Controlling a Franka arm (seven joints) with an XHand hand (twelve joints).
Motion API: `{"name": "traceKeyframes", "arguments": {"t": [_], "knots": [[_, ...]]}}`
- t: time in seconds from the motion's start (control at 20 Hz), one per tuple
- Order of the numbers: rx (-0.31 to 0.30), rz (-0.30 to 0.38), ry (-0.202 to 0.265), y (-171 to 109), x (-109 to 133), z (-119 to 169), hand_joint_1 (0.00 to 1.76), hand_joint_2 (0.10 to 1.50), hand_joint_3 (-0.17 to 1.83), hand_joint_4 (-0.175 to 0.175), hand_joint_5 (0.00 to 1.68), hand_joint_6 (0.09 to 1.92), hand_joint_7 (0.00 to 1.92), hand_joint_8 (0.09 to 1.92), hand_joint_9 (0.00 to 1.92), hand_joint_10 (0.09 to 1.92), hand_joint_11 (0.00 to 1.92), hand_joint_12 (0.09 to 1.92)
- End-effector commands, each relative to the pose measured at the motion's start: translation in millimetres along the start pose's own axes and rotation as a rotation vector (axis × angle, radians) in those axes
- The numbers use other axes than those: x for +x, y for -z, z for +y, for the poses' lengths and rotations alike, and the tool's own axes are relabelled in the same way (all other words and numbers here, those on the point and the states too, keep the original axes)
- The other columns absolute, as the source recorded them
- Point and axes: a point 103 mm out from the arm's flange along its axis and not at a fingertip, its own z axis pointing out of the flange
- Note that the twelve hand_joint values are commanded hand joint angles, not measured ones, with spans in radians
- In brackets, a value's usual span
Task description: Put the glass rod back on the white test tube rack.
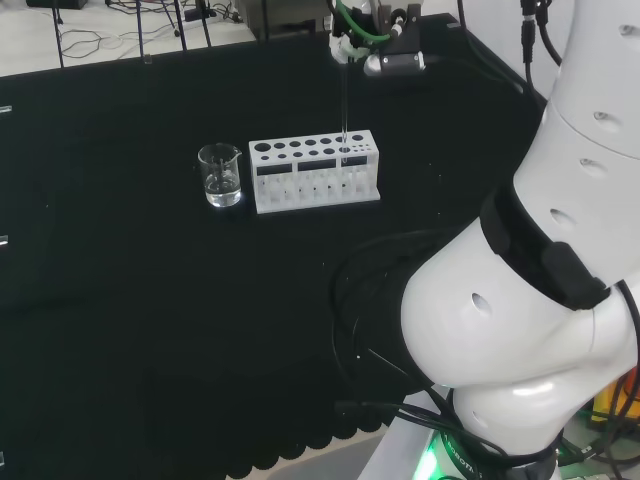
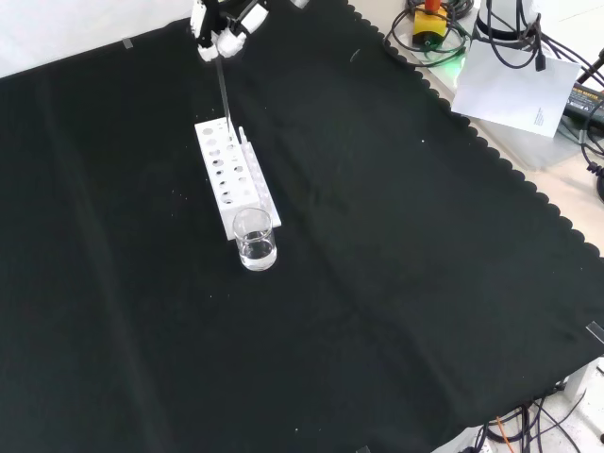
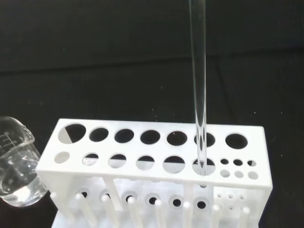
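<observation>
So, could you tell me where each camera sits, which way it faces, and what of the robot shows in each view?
Head view: behind and above the arm's base, looking over the white arm links at the bench; the hand is at the top.
Front view: in front of the arm, looking down on the black cloth; the hand enters from the top.
Wrist view: at the wrist, looking down along the glass rod at the white test tube rack.
Shared: all three show rack, rod and beaker.
</observation>
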Motion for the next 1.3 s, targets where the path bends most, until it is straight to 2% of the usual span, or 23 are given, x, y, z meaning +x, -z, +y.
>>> {"name": "traceKeyframes", "arguments": {"t": [0.05, 0.7, 1.05, 1.15, 1.25, 1.3], "knots": [[0.031, 0.003, -0.013, -25, -10, 5, 1.30, 1.14, -0.17, -0.175, 1.11, 0.59, 1.13, 1.10, 1.56, 0.99, 1.61, 0.80], [0.071, 0.009, -0.028, -51, -16, 20, 1.30, 1.14, -0.17, -0.175, 1.11, 0.59, 1.13, 1.09, 1.56, 0.99, 1.61, 0.80], [0.096, 0.039, -0.045, -57, -26, 21, 1.30, 1.14, -0.17, -0.175, 1.10, 0.60, 1.13, 1.08, 1.56, 0.99, 1.61, 0.80], [0.121, 0.012, -0.043, -55, -27, 21, 1.30, 1.14, -0.17, -0.175, 1.04, 0.73, 1.16, 0.99, 1.59, 0.97, 1.64, 0.80], [0.132, 0.006, -0.046, -53, -26, 20, 1.40, 1.03, -0.17, -0.175, 0.71, 0.93, 0.94, 0.98, 1.62, 0.95, 1.67, 0.79], [0.134, 0.010, -0.045, -52, -26, 19, 1.43, 0.99, -0.17, -0.175, 0.55, 0.97, 0.84, 0.97, 1.63, 0.95, 1.68, 0.78]]}}
